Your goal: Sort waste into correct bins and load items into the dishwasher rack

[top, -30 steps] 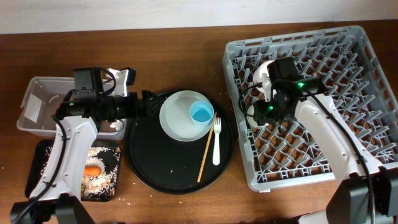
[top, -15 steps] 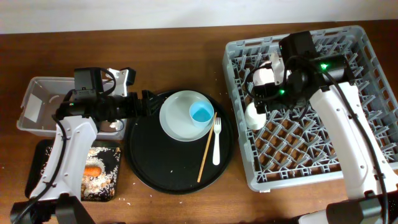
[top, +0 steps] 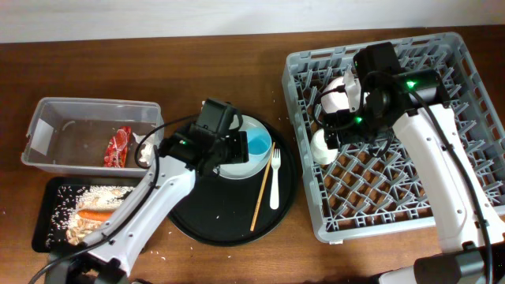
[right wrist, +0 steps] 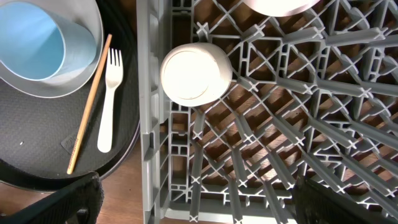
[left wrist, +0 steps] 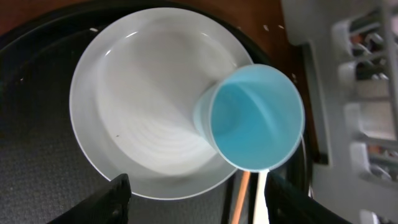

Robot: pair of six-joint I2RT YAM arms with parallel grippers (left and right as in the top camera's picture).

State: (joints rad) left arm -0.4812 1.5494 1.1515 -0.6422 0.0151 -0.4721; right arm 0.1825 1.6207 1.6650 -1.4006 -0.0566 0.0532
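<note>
A light blue cup stands on the pale round plate, on the round black tray. My left gripper hovers over the plate's near rim, open and holding nothing. A white fork and a wooden chopstick lie on the tray right of the plate. In the grey dishwasher rack a cream cup sits bottom-up, with a white bowl behind it. My right gripper hangs open above the rack's left side.
The clear tub at the left holds a red wrapper and white tissue. In front of it the shallow black tray holds rice and a carrot. The round black tray lies between tub and rack.
My left arm has swung right from the tub to over the plate and blue cup, jaws narrowing slightly. My right gripper let go of the cream cup, opened and rose.
</note>
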